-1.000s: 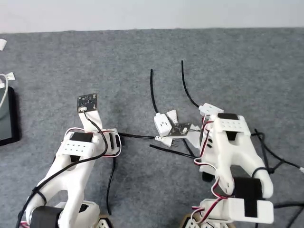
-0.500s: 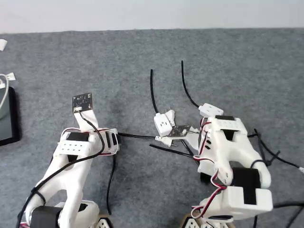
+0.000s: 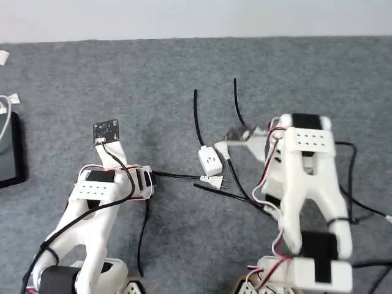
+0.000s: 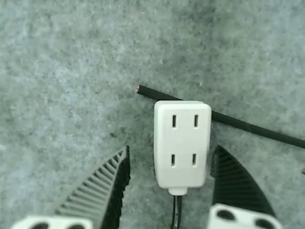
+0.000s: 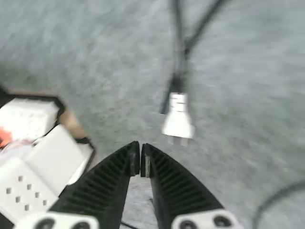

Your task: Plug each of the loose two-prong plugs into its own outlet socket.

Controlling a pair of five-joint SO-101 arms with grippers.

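Observation:
A white outlet block (image 4: 182, 143) with two sockets lies flat on the grey carpet, its black cord running back toward my left gripper (image 4: 170, 151). That gripper is open, one jaw on each side of the block with a gap to each. In the high view another white outlet (image 3: 209, 160) lies mid-table with one white plug (image 3: 222, 149) beside it and a second plug (image 3: 214, 180) just in front, prongs pointing right. My right gripper (image 3: 236, 133) hangs to the right of them, shut on nothing. In the right wrist view its tips (image 5: 140, 157) point at a white two-prong plug (image 5: 178, 121).
Two black cords (image 3: 196, 116) run from the outlets toward the far side and end loose. More black wires (image 3: 349, 196) trail beside the right arm. A dark flat device (image 3: 9, 153) with a white cable sits at the left edge.
The right arm has risen beside the outlet and plugs, its shut gripper shifting toward the far side. The left arm has barely shifted.

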